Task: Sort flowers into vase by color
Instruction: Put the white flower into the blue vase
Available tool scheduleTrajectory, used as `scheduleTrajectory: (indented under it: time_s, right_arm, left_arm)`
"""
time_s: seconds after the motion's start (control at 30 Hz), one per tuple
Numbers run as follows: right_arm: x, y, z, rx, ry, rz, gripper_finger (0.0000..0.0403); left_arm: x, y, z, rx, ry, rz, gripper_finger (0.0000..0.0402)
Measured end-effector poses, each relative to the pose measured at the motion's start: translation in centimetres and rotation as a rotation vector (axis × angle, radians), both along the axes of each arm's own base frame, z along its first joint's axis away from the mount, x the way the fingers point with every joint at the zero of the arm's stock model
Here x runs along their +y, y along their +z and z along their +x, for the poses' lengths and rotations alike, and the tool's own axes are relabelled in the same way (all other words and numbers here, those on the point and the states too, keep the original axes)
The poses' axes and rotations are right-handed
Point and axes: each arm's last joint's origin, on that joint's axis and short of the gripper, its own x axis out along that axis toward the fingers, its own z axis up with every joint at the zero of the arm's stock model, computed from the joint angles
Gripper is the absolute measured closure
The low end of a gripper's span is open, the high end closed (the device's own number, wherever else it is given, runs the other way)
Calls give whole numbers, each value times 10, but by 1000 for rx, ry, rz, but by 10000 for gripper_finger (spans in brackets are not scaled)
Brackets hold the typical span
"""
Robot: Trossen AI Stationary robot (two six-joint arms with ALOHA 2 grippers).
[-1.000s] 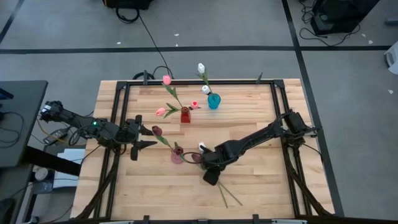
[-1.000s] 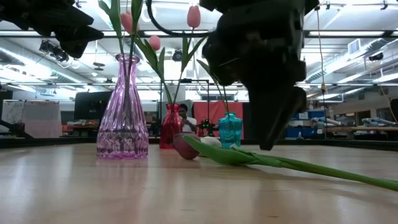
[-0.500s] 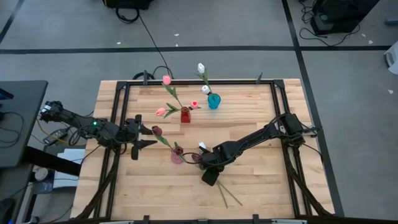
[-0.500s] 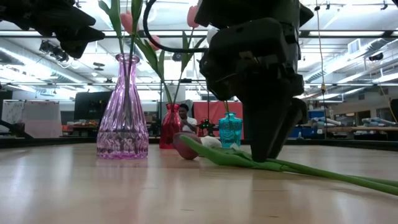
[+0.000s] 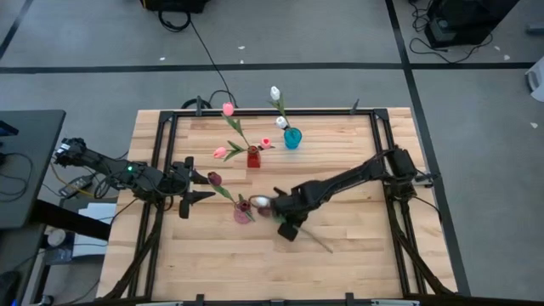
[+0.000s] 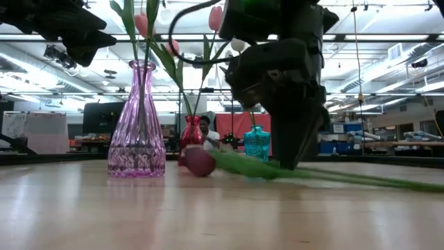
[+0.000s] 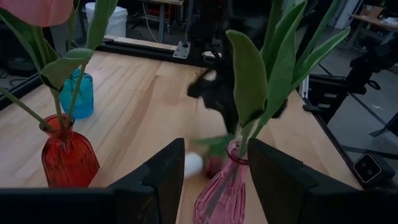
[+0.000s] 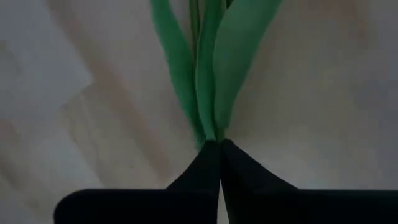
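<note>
Two flowers lie on the table, a maroon head and a white head beside the pink glass vase. Their green stems run toward the near right. My right gripper is shut on those stems. The pink vase holds two maroon tulips. A red vase holds pink tulips and a blue vase holds white ones. My left gripper hovers open left of the pink vase, whose body shows beyond its fingers. My right gripper pinches the green stems and leaves between its two fingertips, partway along the stems behind the heads. The fingers come from above, pointing down. The maroon head rests on the table by the pink vase; the stem ends trail toward the near edge.
A black frame runs round the tabletop. Bare wood lies along the near edge and on the right half. Beyond the table, the low view shows a room with a person far off.
My right gripper has shut on the stems and moved toward the table's far side. The two flowers have slid along the table with it, their heads now close to the pink vase and their stem ends drawn away from the near edge.
</note>
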Motion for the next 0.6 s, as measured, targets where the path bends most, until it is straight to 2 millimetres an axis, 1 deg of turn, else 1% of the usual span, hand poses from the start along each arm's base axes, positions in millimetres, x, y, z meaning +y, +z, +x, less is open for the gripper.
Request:
scheduleTrajectory:
  time_s: [0.2, 0.3, 0.5, 0.6]
  right_arm:
    - [-38, 23, -7, 4, -3, -54, 387]
    - [-52, 31, -11, 4, -8, -103, 390]
    - [-65, 39, -14, -5, -13, -122, 383]
    - [-67, 36, -17, 18, -1, -189, 381]
  left_arm:
    - [0, 0, 0, -5, 1, -4, 220]
    - [0, 0, 0, -5, 5, -20, 220]
    - [0, 0, 0, -2, 7, -25, 220]
    - [0, 0, 0, 1, 7, -21, 220]
